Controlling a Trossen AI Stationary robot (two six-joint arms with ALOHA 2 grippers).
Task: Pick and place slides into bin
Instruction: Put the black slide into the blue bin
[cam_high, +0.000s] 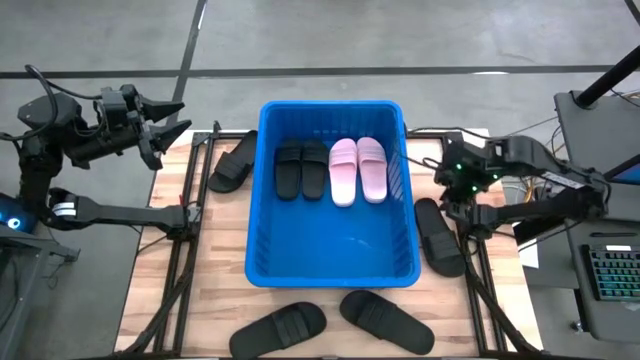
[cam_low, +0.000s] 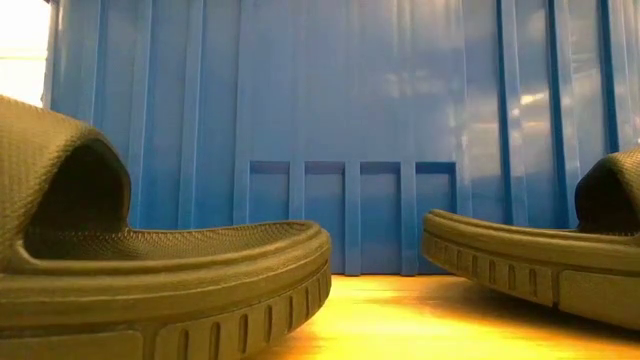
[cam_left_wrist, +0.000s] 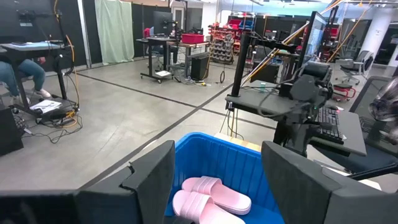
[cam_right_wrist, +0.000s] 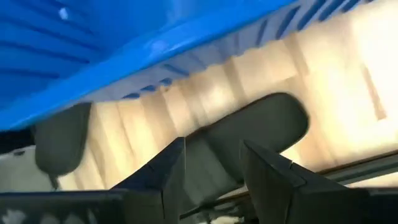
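From above, the blue bin already holds two black slides and a pink pair. Four black ones wait outside on the table: one left of the bin, one right, two in front. The right gripper hangs over the right-hand slide, the left gripper parked high off the far-left corner, fingers apart.

Low view only gives the two front slides against the bin wall (thick ribbed soles).

Left wrist adds the room beyond.

Right wrist shows its fingers partly spread, empty, slide between them. Looks light, bendy rubber; I'd pinch the strap.
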